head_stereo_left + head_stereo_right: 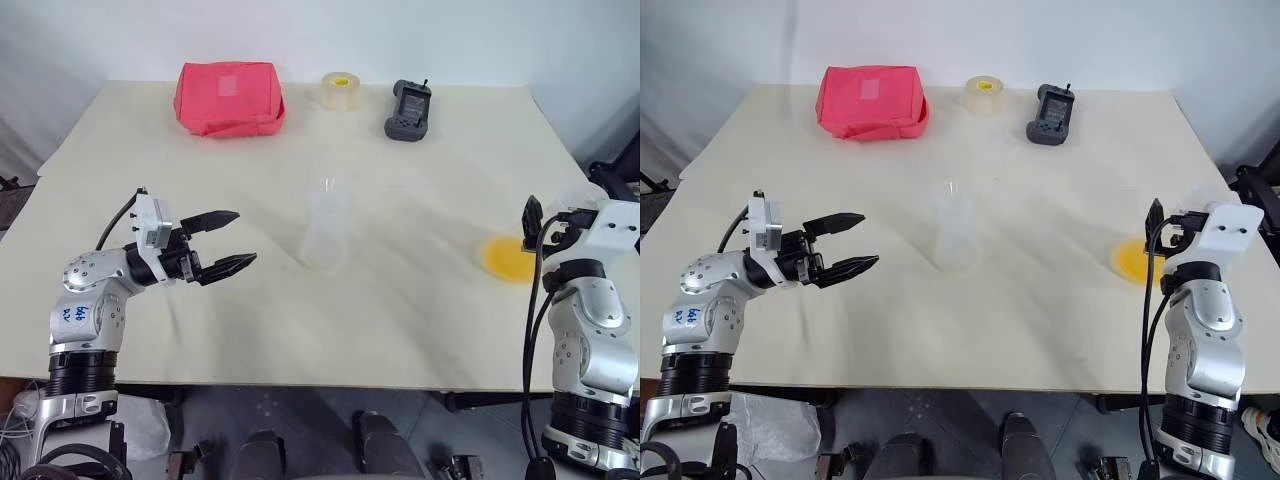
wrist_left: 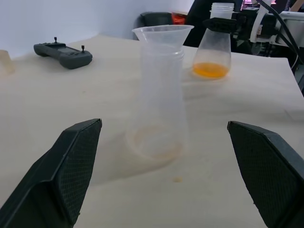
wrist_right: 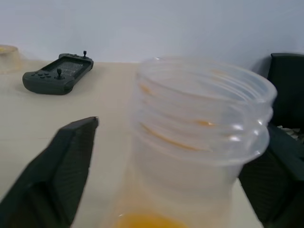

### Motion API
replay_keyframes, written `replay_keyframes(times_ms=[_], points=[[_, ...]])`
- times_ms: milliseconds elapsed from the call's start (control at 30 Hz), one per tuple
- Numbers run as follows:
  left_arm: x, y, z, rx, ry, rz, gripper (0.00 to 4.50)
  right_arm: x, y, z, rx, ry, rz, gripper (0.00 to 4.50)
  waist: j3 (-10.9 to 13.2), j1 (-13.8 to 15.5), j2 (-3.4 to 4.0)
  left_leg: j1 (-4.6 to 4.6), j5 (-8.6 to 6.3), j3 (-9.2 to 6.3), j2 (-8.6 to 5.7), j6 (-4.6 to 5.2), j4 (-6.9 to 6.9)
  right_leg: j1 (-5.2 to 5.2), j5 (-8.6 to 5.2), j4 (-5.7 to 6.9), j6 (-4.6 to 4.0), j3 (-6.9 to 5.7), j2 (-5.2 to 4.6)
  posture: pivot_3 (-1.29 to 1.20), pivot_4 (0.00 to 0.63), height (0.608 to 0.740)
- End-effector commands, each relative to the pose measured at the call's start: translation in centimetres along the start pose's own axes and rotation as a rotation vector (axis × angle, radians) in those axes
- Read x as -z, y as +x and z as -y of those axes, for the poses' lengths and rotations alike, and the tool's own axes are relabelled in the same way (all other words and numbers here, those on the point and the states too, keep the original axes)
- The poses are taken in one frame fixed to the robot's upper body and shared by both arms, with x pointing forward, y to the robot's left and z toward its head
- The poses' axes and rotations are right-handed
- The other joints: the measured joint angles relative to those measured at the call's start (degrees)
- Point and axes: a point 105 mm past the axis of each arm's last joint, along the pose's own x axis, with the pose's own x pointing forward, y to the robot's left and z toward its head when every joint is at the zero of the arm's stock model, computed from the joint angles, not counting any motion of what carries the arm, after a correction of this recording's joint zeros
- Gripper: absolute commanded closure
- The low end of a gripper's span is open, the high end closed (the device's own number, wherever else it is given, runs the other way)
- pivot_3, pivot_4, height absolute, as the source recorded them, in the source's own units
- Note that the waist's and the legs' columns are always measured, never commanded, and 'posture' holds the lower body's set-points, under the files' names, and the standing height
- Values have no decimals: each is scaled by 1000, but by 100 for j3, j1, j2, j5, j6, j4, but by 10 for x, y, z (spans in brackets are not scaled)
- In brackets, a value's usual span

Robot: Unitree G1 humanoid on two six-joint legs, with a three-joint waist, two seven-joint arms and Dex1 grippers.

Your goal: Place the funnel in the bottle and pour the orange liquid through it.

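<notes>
- Head views: one cream counter (image 1: 420,330) carries one empty clear bottle (image 1: 325,238) at its centre, standing upright with its long axis vertical and neck up. One clear funnel (image 1: 325,186) sits in that neck, rim upward.
- Near the counter's right edge stands a second clear flask (image 1: 1185,235) holding the orange liquid (image 1: 507,258) as a shallow pool in its base.
- Along the far edge lie one red pouch (image 1: 229,97), one roll of tape (image 1: 341,90) and one dark handheld controller (image 1: 408,110).
- The left arm reaches in low from the left; the left gripper (image 1: 228,241) points level toward the bottle, well apart from it, its two black fingers spread wide and empty.
- The right arm stands bent at the right edge, its forearm aimed forward at the flask.
- Left wrist view: the funnel's wide rim tops the upright bottle; behind it the right gripper (image 2: 223,23) is at the flask's neck.
- Right wrist view: the right gripper's fingers (image 3: 52,175) flank the flask's threaded neck on both sides; whether they press it I cannot tell.
</notes>
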Motion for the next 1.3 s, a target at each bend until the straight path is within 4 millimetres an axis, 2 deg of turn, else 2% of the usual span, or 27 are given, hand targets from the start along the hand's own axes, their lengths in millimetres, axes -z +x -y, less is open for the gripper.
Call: replay_keyframes(times_ms=[33, 67, 100, 167, 300, 367, 500, 567, 700, 833, 1000, 1100, 1300], points=[[-12, -2, 2, 4, 35, 35, 0, -20, -1, -3, -7, -7, 74, 1507, 0, -2, 0, -1, 0, 0, 0, 0, 0, 0, 0, -1, 0, 0, 0, 0, 150, 740], [-12, -3, 2, 4, 35, 34, 0, -22, -1, -5, -13, -5, 79, 1902, 0, -2, 0, 0, 0, 0, 0, 0, 0, 0, 0, 0, 0, 0, 0, 0, 150, 740], [-11, -3, 1, 4, 34, 35, 0, -23, -1, -7, -21, -1, 83, 2047, 0, -2, 0, 0, 0, 0, 0, 0, -1, -1, 0, 0, 0, 0, 1, 0, 150, 740], [-11, -3, 0, 2, 34, 36, 0, -30, 0, -15, -50, 9, 96, 2046, 0, -3, 1, 0, -1, 0, 0, 1, -1, -1, 0, 0, 0, 0, 1, 0, 150, 740], [-12, -2, -6, 3, 54, 56, 0, -57, 5, -53, -179, 22, 140, 2046, 6, -53, 9, 0, -1, 1, 0, 1, 0, -3, 0, -1, 0, 0, 1, 0, 150, 740], [-12, -1, -10, -4, 70, 69, 0, -74, 9, -83, -274, 6, 174, 2046, 6, -89, 10, 1, 0, 1, 0, 1, 0, -7, 0, -1, -1, 0, 2, 0, 150, 740], [-13, 4, -13, 4, 75, 101, 0, -93, 12, -131, -439, -69, 224, 2046, 6, -137, 11, 0, 0, -5, 1, 0, -2, -7, -1, 2, -1, -5, 2, 0, 150, 740], [-13, 5, -13, 10, 81, 111, 0, -99, 12, -147, -485, -105, 250, 2046, 6, -146, 11, -6, 3, -5, 1, -5, -5, -8, -1, -1, -1, -8, 1, 0, 150, 740], [-17, 7, -14, 31, 94, 164, 0, -117, 3, -200, -673, -266, 379, 2046, 7, -156, 11, -13, 1, -2, 0, -3, -4, -12, 0, -8, -1, -12, -4, 0, 150, 740], [-14, 1, -5, 124, 70, 161, 0, -131, -11, -235, -784, -401, 531, 2046, 6, -205, 11, -18, 2, -3, 0, -3, -6, -21, 0, -8, -1, -16, -4, 0, 150, 740], [-10, -4, -2, 194, 69, 134, 0, -129, -23, -255, -862, -607, 643, 2046, 7, -282, 11, -19, 2, -4, -1, -3, -6, -19, -1, -9, -1, -22, -9, 0, 150, 740], [-10, -4, -2, 210, 70, 135, 0, -124, -26, -258, -874, -691, 681, 2046, 7, -295, 11, -19, 2, -4, -3, -3, -5, -20, 0, -8, -1, -22, -9, 0, 150, 740], [-6, 0, -5, 214, 71, 127, 0, -109, -19, -259, -846, -843, 675, 2046, 7, -308, 11, -18, 2, -4, -2, -3, -6, -22, -1, -6, -1, -22, -8, 0, 150, 740]])
